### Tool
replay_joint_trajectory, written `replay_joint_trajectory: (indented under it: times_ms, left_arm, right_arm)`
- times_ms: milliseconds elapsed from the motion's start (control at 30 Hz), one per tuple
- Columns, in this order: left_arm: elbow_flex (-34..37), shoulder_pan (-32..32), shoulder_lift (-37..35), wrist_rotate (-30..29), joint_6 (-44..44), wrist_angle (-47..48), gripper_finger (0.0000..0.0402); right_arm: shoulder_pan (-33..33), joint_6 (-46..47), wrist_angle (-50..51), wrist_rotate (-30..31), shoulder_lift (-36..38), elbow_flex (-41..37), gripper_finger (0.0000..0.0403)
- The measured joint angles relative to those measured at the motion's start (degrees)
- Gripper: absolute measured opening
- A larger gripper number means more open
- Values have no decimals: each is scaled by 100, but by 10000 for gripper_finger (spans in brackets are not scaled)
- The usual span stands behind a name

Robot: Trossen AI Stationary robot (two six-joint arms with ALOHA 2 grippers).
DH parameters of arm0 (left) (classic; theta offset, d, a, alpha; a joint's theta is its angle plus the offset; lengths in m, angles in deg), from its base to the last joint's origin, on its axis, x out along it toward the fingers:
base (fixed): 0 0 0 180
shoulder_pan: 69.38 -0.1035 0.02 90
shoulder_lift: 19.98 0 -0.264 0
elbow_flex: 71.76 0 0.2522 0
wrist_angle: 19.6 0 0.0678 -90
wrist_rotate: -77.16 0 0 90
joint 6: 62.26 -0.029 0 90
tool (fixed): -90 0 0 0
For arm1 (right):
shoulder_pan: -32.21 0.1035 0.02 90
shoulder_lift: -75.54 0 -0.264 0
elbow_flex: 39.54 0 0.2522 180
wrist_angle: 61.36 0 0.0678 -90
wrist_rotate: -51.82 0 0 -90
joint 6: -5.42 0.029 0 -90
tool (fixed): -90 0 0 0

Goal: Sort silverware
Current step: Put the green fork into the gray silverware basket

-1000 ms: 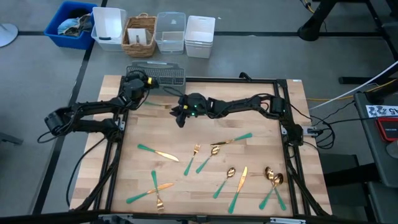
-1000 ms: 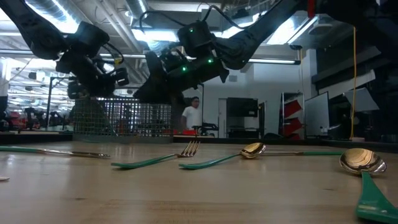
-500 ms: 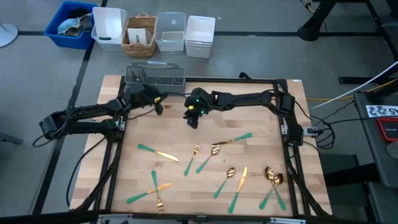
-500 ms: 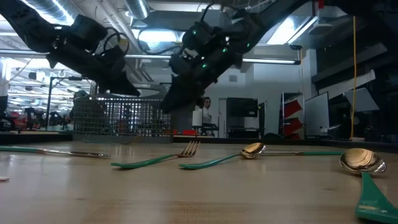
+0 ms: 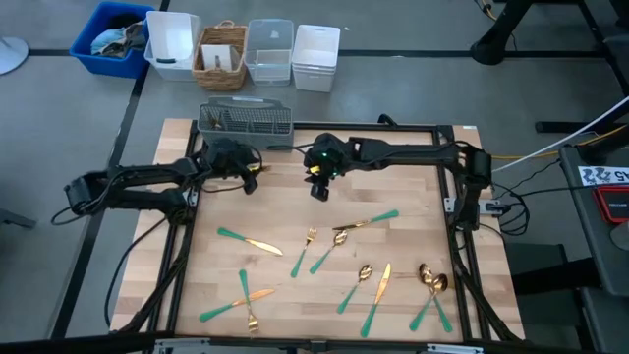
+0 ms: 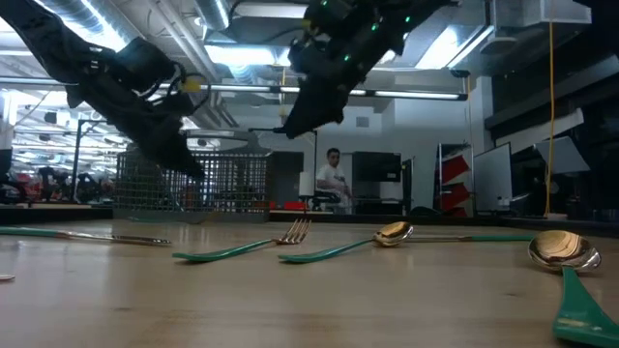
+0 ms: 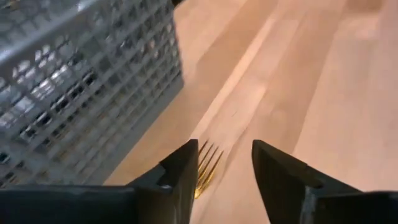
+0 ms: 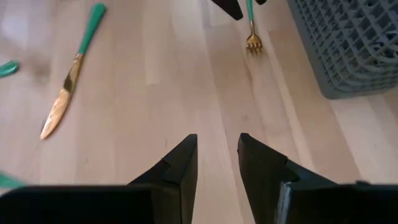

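Note:
The silverware, gold-headed pieces with teal handles, lies scattered over the near half of the wooden table (image 5: pixel 413 167): a knife (image 5: pixel 251 243), a fork (image 5: pixel 309 241), spoons (image 5: pixel 430 280) and others. One fork (image 7: pixel 208 167) (image 8: pixel 252 37) shows its gold tines just past my left gripper (image 7: pixel 224 149) (image 5: pixel 253 177), which is open beside the grey wire basket (image 5: pixel 246 120). The fork's handle runs back toward the fingers and is partly in view. My right gripper (image 8: pixel 217 140) (image 5: pixel 318 189) hangs open above the table's far middle, with nothing between its fingers. My left gripper's fingers stand on either side of the fork's handle (image 8: pixel 249 9), slanting down from the table's left, and lie along the fork. Only part of the handle shows, so I cannot tell whether they touch it or whether the fork lies on the table.
The wire basket (image 7: pixel 74 81) stands at the table's far left edge, close to my left gripper. Bins and a wicker basket (image 5: pixel 221 54) sit on the floor beyond the table. A black frame (image 5: pixel 447 128) rims the table. A person (image 6: pixel 334 184) stands far off in the room.
My left gripper has come away from the basket's corner toward the table's near edge, a little downward, and has rolled about its own line. My right gripper has risen and gone toward the table's right edge, tipping up from its steep downward slant.

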Motion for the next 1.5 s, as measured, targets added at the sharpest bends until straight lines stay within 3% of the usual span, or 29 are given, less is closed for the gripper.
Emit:
replay_joint_trajectory:
  times_ms: [200,367,767,1000,1200,1333,1500]
  left_arm:
    - [4,0,596,-169,-404,121,151]
    - [2,-11,1031,-642,-640,68,142]
    - [0,-516,1546,-694,-957,-438,139]
    - [-14,-900,1750,156,-823,-300,138]
    - [-24,-905,1914,222,-739,-267,136]
    - [-26,-894,1920,302,-732,-189,113]
    - [-22,-887,1922,396,-721,-150,53]
  right_arm:
    - [39,-484,490,-20,572,0,115]
    - [24,-622,797,-14,1056,0,115]
    - [24,-689,1359,103,1686,0,115]
    - [24,-689,1568,104,1686,-2,115]
    - [24,-688,1561,112,1686,-2,115]
    - [24,-688,1608,112,1686,-2,115]
    - [24,-688,1618,112,1686,-2,115]
